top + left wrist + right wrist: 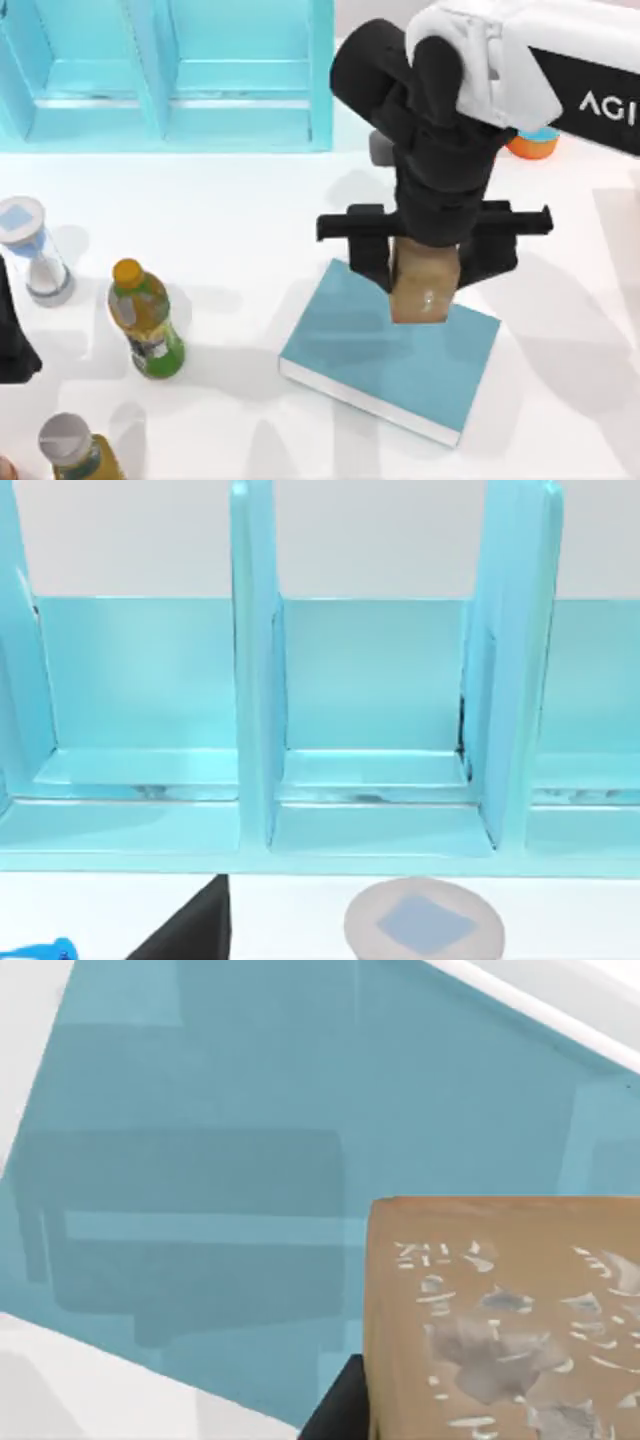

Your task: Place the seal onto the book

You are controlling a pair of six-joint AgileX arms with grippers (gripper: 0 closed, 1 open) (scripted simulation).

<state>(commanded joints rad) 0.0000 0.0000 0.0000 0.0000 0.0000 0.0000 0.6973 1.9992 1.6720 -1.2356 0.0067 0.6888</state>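
Tan seal (424, 283) w/ pale marks, clamped in right gripper (428, 262) fingers, over teal book (390, 350).

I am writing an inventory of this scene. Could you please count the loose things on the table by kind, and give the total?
Bottles: 2, one green with an orange cap, one with a grey cap
Hourglass: 1
Orange cylinder: 1
Book: 1
Seal: 1, held above the book by the right gripper
Shelf unit: 1
Total: 7

The right arm (560, 70) reads "AGI", cut off.
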